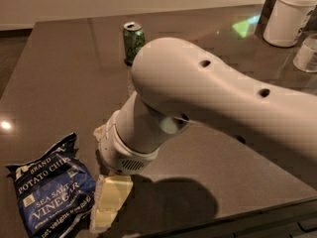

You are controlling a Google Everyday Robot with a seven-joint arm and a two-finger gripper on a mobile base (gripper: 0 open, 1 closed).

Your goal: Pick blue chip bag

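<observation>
**Gripper low beside blue chip bag, bottom left**

The gripper [110,205] sits at the bottom left of the frame, pale cream, pointing down at the table [59,83]. The fingers show below the wrist; the jaws stand fully open, but I can't tell whether anything is held. Its left edge is just beside the right edge of the blue chip bag [52,195]; contact can't be told.

The bag lies flat in the bottom-left corner, dark blue with white lettering, "POTATO CHIPS" and "SEA SALT VINEGAR" readable.

The wrist [131,145] rises above the gripper, and the thick white arm [213,98] runs off to the right edge.

A green can [133,39] stands upright at upper centre-left, well apart from the bag. A white container [290,15] stands in the upper right corner, with a clear cup [308,53] just below it.
</observation>
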